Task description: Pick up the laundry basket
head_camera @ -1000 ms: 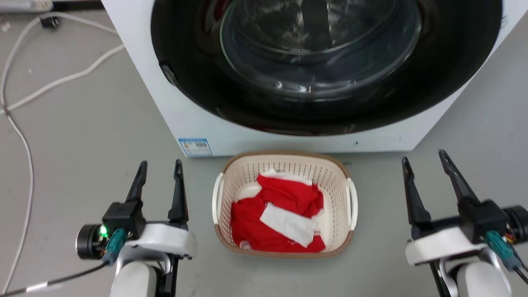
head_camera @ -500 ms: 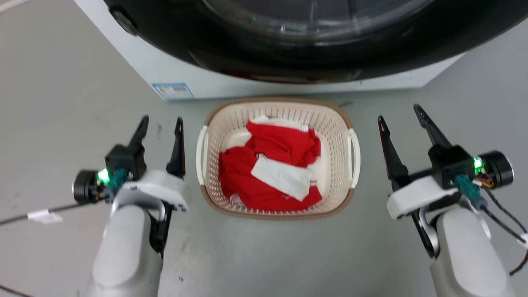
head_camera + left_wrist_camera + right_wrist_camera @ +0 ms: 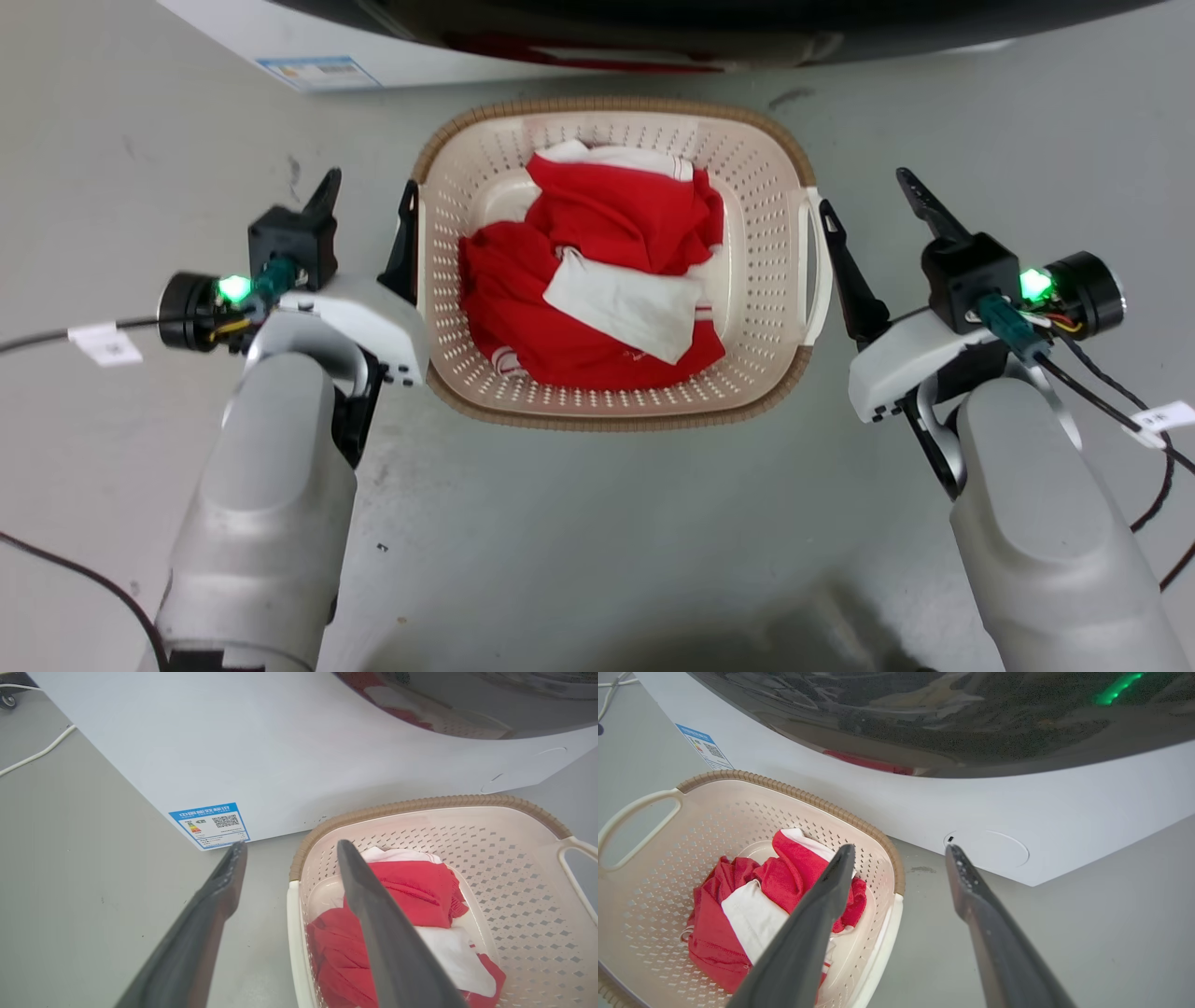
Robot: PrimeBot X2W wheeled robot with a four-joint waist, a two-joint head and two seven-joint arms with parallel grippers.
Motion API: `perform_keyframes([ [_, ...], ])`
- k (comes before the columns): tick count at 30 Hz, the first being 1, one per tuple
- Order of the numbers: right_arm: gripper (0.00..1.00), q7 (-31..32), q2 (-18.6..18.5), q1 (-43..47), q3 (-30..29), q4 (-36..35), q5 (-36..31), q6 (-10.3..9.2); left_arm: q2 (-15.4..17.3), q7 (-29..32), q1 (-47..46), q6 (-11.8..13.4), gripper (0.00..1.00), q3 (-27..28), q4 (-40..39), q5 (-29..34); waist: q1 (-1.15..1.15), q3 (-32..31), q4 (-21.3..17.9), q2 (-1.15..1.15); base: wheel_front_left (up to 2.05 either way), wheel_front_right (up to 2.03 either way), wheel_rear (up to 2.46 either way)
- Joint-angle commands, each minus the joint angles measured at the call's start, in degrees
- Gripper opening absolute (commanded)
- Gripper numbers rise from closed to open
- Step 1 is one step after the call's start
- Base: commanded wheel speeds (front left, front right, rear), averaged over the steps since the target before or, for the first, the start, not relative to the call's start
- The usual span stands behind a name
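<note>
The laundry basket (image 3: 616, 418) is cream with a brown rim and stands on the grey floor before the washing machine. Red and white clothes (image 3: 597, 280) lie in it. My left gripper (image 3: 367, 191) is open, its inner finger right against the basket's white left handle (image 3: 420, 271). My right gripper (image 3: 866, 194) is open, its inner finger beside the right handle (image 3: 822, 271). In the left wrist view, the left gripper (image 3: 290, 845) frames the basket's (image 3: 420, 804) left rim. In the right wrist view, the right gripper (image 3: 900, 849) frames the basket's (image 3: 784, 788) right rim.
The white washing machine (image 3: 215, 23) with its dark door stands just behind the basket, a blue label (image 3: 317, 72) on its lower corner. Thin cables (image 3: 56, 336) trail from both wrists. Bare grey floor (image 3: 597, 541) lies in front of the basket.
The head camera has tilted down, so the whole picture shifted. Both open grippers have closed in from the sides until their inner fingers reach the basket's handles.
</note>
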Motion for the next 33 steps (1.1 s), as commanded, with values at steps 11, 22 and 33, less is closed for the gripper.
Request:
perform_keyframes([
  [11, 1.00, -0.13, -0.09, -7.95, 2.95, 12.30, 0.41, -0.06, 0.98, -0.16, -8.30, -0.59, 1.00, -1.40, 11.93, -1.31, -0.01, 5.66, -1.12, 0.00, 0.00, 0.00, 0.00],
  [22, 1.00, -0.13, -0.09, -12.61, 3.55, 20.45, 0.29, -0.06, 0.77, -0.16, -12.24, -0.70, 1.00, -2.66, 18.68, -1.84, -0.01, 8.62, -0.89, 0.00, 0.00, 0.00, 0.00],
  [33, 1.00, -0.13, -0.09, -15.02, 4.48, 27.49, 2.69, -0.06, 0.46, -0.16, -13.61, -0.73, 1.00, -4.25, 22.76, -2.45, -0.01, 10.14, -1.02, 0.00, 0.00, 0.00, 0.00],
])
